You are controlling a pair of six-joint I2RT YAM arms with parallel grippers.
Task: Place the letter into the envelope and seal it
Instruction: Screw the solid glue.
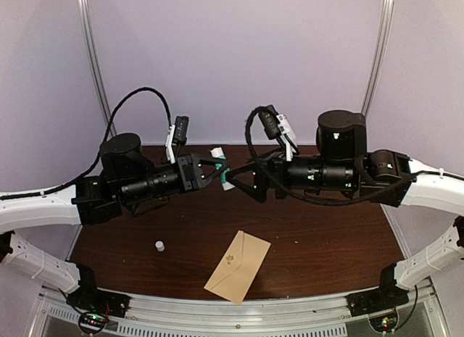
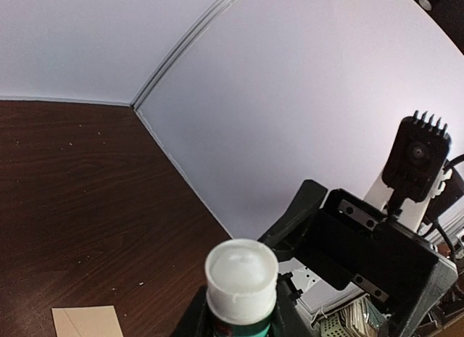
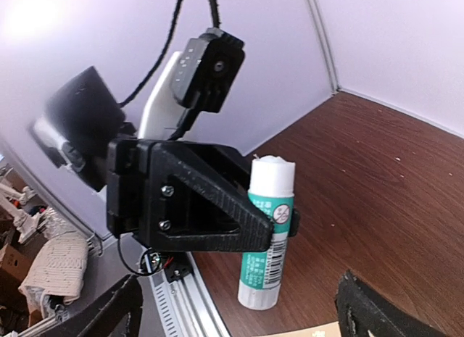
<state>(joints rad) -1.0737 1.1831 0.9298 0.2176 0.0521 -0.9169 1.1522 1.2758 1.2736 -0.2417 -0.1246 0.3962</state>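
Right wrist, left gripper (image 3: 274, 222) pinching glue stick (image 3: 259, 275), seemingly uncapped

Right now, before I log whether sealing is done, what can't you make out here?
- The letter: in no view; whether it lies inside the envelope cannot be told.
- Its flap: too small in the top view to judge sealed; the left wrist view's bottom edge cuts off all but a corner.
- The glue stick label: right wrist view, partly behind the left gripper finger.
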